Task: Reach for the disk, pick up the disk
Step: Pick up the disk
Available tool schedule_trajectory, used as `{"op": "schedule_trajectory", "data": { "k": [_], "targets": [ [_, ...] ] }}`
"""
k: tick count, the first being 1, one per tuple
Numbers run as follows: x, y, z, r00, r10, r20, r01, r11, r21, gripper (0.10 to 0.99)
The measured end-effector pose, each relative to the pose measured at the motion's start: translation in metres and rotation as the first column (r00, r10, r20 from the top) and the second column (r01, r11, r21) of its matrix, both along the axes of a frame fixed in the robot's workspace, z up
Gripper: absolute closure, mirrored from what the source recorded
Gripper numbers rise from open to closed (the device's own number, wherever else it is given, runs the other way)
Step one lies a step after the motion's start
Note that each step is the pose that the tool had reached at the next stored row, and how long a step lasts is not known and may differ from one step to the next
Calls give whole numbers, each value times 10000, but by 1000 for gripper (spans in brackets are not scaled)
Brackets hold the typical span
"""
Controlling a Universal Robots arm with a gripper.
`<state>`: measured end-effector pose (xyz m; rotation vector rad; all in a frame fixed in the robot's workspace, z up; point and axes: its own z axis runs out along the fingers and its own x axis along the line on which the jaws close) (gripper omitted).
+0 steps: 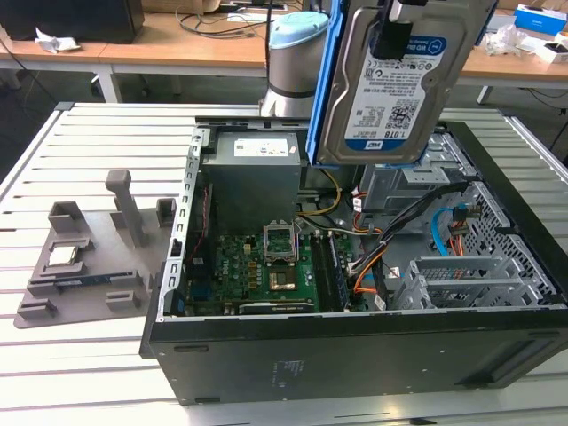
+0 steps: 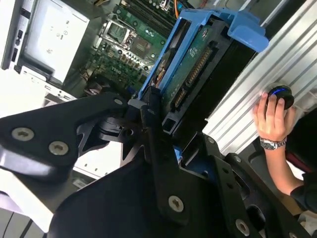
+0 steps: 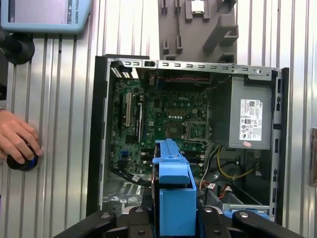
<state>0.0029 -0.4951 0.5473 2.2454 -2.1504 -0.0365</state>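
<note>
The disk (image 1: 390,89), a silver-grey hard drive with a white-and-blue label and a blue frame, hangs upright above the right half of the open computer case (image 1: 355,355). My gripper (image 1: 391,27) is shut on its upper end. In the second wrist view the disk (image 2: 195,62) shows its circuit-board side, with the gripper (image 2: 166,119) and its black fingers (image 2: 153,144) clamped on the near end. In the first wrist view the blue frame of the disk (image 3: 173,193) sits edge-on between the gripper (image 3: 173,215) links, high over the case.
Inside the case lie a motherboard (image 1: 266,266), a power supply (image 1: 257,173), cables (image 1: 444,235) and a drive cage (image 1: 461,280). A grey fixture (image 1: 84,257) with a small chip sits on the slatted table at the exterior view's left. A hand (image 3: 17,141) rests on a knob beside the case.
</note>
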Motion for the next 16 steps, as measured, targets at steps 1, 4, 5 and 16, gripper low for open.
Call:
{"op": "schedule_trajectory", "data": {
  "k": [1, 4, 5, 16],
  "targets": [
    [0, -30, -1, 10000, 1, 0, -1, 10000, -1, 722],
    [0, -204, -14, 10000, 0, 0, 0, 10000, 3, 722],
    [4, -260, -20, 10000, 0, 0, 0, 10000, 11, 722],
    [309, -384, -78, 10000, -1, -38, 1, 10000, 20, 722]
  ]
}}
